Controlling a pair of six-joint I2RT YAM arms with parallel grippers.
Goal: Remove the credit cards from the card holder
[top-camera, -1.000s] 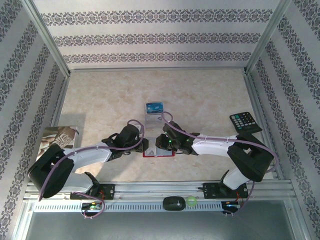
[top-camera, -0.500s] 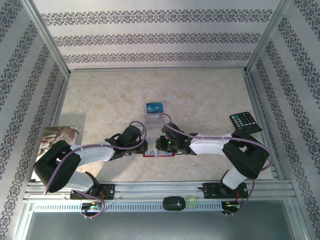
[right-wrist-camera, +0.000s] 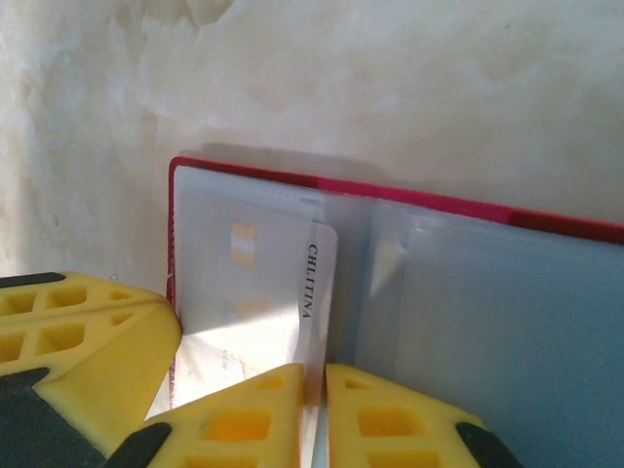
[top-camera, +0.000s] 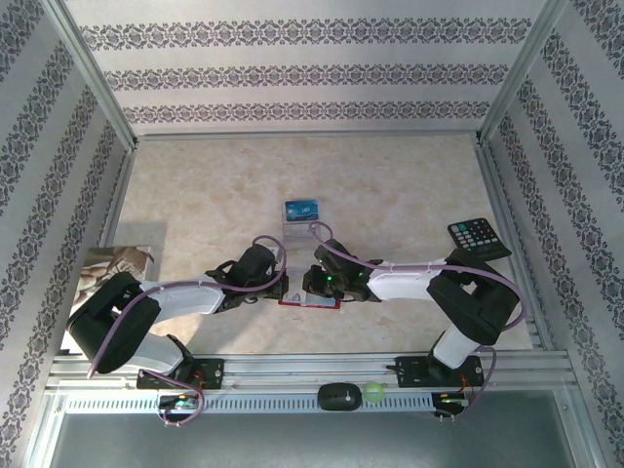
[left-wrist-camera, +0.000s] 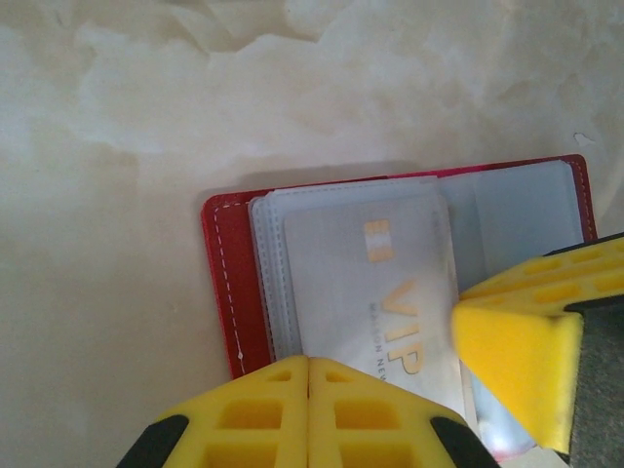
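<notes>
Wallet lies open flat; left gripper closed tight at its near edge, right gripper pinched to a slit on card edge; card's long edge sticks out of the pocket to the right, so pull goes sideways to the right

Patterned striped walls, beige marble tabletop, metal frame

Top view bright, even, a little soft. Wrist views warm; pale glare blotches on tabletop. Thin dark shadow along card holder's far edge. Yellow jaws close to lens, blurred.
</notes>
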